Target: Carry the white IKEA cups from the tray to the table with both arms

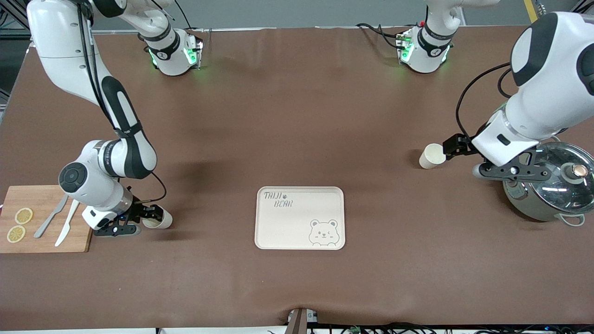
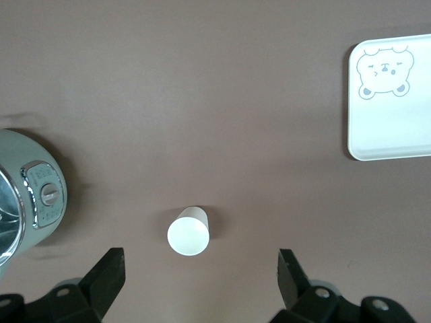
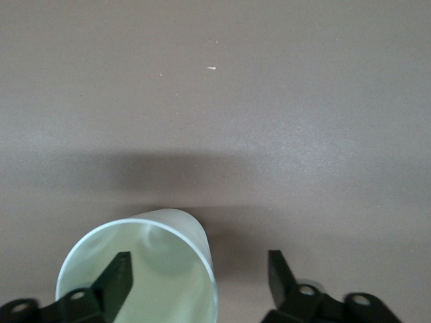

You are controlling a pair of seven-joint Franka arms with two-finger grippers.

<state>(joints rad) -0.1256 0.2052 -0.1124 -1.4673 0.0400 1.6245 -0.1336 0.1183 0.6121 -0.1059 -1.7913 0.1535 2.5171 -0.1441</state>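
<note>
One white IKEA cup (image 1: 432, 156) stands on the brown table toward the left arm's end, beside the pot. My left gripper (image 1: 452, 146) is over the table next to it. In the left wrist view the cup (image 2: 188, 231) lies just ahead of the open left gripper (image 2: 199, 269) and touches neither finger. The other cup (image 1: 158, 219) stands beside the cutting board. My right gripper (image 1: 147, 217) is at it, open. In the right wrist view one finger (image 3: 118, 279) is inside the cup (image 3: 155, 262) and the other is outside its wall.
A cream bear tray (image 1: 297, 222) lies mid-table near the front camera; it also shows in the left wrist view (image 2: 390, 128). A grey-green pot with glass lid (image 1: 547, 185) is under the left arm. A wooden cutting board (image 1: 44, 232) holds cutlery and lemon slices.
</note>
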